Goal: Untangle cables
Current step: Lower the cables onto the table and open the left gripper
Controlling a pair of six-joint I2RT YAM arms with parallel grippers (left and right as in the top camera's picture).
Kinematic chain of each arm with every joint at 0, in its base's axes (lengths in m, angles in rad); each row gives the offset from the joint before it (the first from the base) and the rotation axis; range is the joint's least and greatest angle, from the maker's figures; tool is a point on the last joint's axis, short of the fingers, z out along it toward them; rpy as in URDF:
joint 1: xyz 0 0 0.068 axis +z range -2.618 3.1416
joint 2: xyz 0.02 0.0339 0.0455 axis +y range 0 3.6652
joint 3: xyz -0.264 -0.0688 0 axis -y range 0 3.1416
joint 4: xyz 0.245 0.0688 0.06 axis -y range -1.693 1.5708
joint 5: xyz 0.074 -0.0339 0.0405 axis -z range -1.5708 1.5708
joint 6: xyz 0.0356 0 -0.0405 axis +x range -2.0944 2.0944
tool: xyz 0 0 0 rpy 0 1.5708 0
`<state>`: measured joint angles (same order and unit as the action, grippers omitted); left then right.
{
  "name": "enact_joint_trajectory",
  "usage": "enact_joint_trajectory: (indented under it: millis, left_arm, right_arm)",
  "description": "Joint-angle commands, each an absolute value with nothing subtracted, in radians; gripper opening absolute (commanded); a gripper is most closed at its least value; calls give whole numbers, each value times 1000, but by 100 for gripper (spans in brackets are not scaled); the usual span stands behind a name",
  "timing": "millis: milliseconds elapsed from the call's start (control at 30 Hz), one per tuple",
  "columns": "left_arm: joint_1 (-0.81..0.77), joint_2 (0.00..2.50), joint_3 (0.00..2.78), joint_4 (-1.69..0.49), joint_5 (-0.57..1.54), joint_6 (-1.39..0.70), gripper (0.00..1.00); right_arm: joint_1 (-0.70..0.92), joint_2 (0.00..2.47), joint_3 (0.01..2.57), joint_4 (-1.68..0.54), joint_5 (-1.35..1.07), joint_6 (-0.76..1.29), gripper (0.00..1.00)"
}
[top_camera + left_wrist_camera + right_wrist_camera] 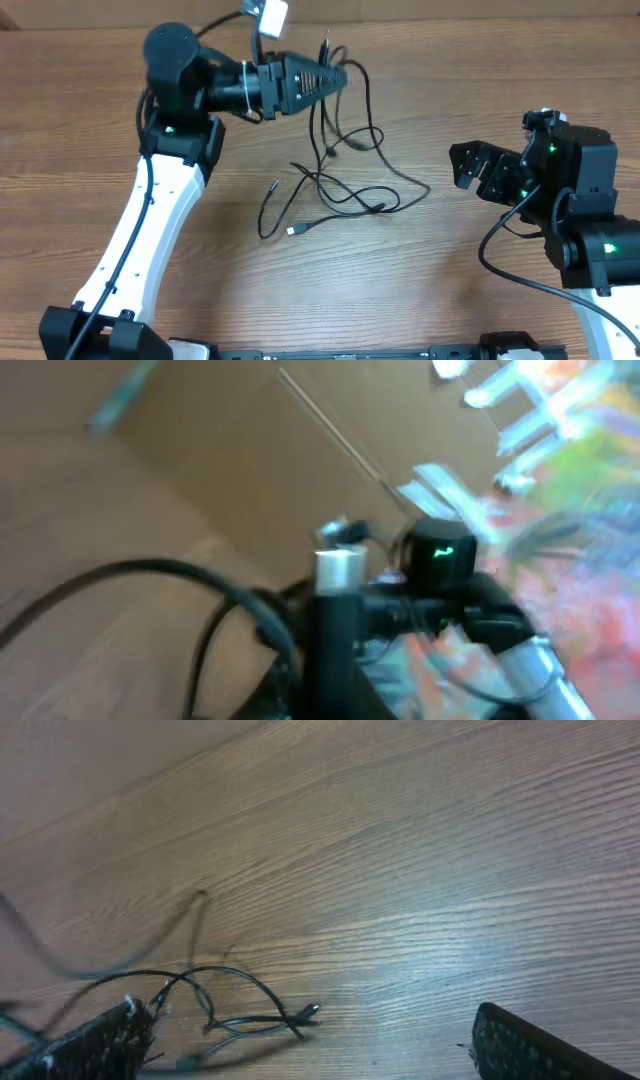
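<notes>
The cables (340, 185) are thin black cords in a loose tangle at the middle of the table, with small plugs at their ends. My left gripper (338, 75) is over the tangle's far end, shut on the cables; strands hang from it to the table. The left wrist view is blurred: a held cable plug shows as one dark column with a cable loop (150, 570) beside it. My right gripper (462, 168) is open and empty, right of the tangle and apart from it. In the right wrist view its fingers (310, 1042) are wide apart and the cables (245, 1018) lie ahead at lower left.
The wooden table (430, 270) carries only the cables. The left arm (150, 210) reaches up the left side and the right arm (590, 230) stands at the right. A white tag (270, 15) is up by the left gripper.
</notes>
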<state>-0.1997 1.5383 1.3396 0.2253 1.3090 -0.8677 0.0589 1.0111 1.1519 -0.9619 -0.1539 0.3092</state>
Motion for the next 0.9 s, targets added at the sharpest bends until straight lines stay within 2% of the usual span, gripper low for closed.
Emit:
enact_joint_trajectory:
  millis: [0, 67, 167, 233, 433, 600, 700, 867]
  left_arm:
    - [-181, 1524, 1351, -1, 1283, -511, 65]
    - [-169, 1524, 1351, -191, 1170, -411, 84]
    - [-162, 1524, 1351, -367, 999, -334, 99]
    - [-162, 1524, 1351, -503, 822, -286, 100]
    - [-163, 1524, 1351, -734, 445, -257, 100]
    - [-163, 1524, 1351, -862, 228, -258, 100]
    - [-163, 1524, 1351, -901, 173, -258, 100]
    - [-163, 1524, 1351, -912, 122, -258, 100]
  right_arm:
    - [55, 1007, 1166, -956, -159, 297, 100]
    - [55, 1007, 1166, -956, -159, 297, 100]
    - [55, 1007, 1166, -956, -159, 297, 100]
    - [55, 1007, 1166, -957, -159, 286, 100]
    - [55, 1007, 1166, -967, -160, 265, 100]
    - [55, 1044, 1166, -1005, -186, 245, 100]
    - [55, 1100, 1166, -1016, -279, 219, 100]
    - [60, 1234, 1166, -1109, -459, 65, 100]
